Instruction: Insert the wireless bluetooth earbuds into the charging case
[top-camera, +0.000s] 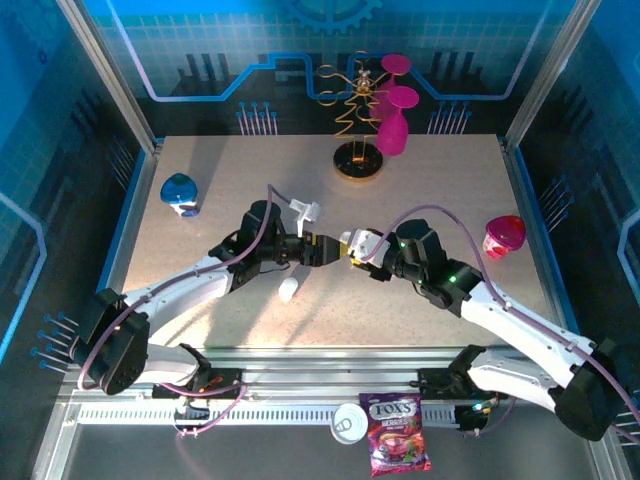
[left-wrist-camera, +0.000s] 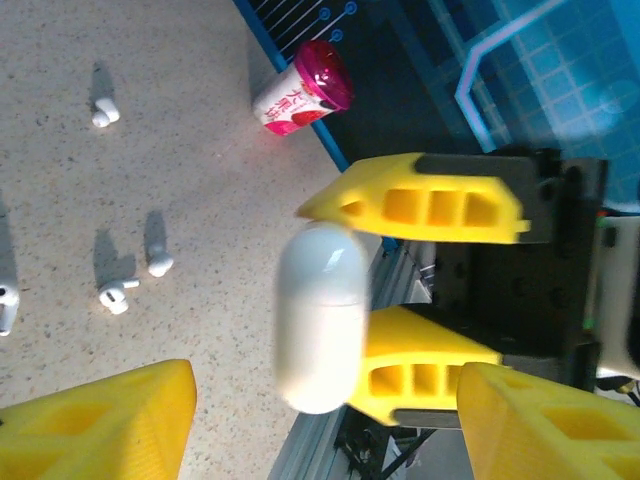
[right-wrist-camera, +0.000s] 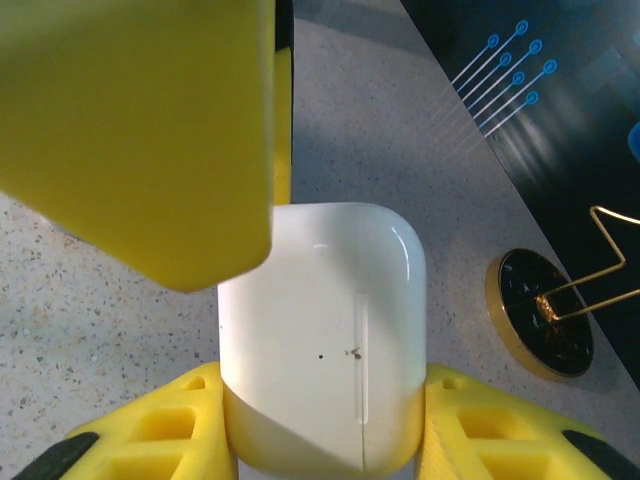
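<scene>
Mid-table, and the two arms meet tip to tip. The right gripper (right-wrist-camera: 320, 385) is clamped on the charging case (left-wrist-camera: 318, 320), a yellow finger on each flank. The case is off the table (top-camera: 200, 250) and its lid looks closed, with only a thin seam showing.

The left gripper (left-wrist-camera: 326, 368) faces it with its jaws standing apart and nothing between them. One of its fingers (right-wrist-camera: 140, 130) hangs over the case's far-left corner; whether it touches, I can't tell.

The earbuds (left-wrist-camera: 115, 293) lie loose on the table, well apart from the case.

My read is that the lid has to come up first. The way to do it is to catch the lid at the seam with one fingertip and lever gently. The right arm should hold dead steady, gripping the body only, so the lid can swing. That shell is smooth and rounded, so a push off-centre could squirt it out of the clamp.

There's plenty of room. The wire stand (top-camera: 358, 160) sits far and centre, the pink cup (top-camera: 503, 235) off to the right and the blue cup (top-camera: 180, 193) far left, all well apart from the work. The tight spot is between the two sets of fingers themselves, so small moves only.
</scene>
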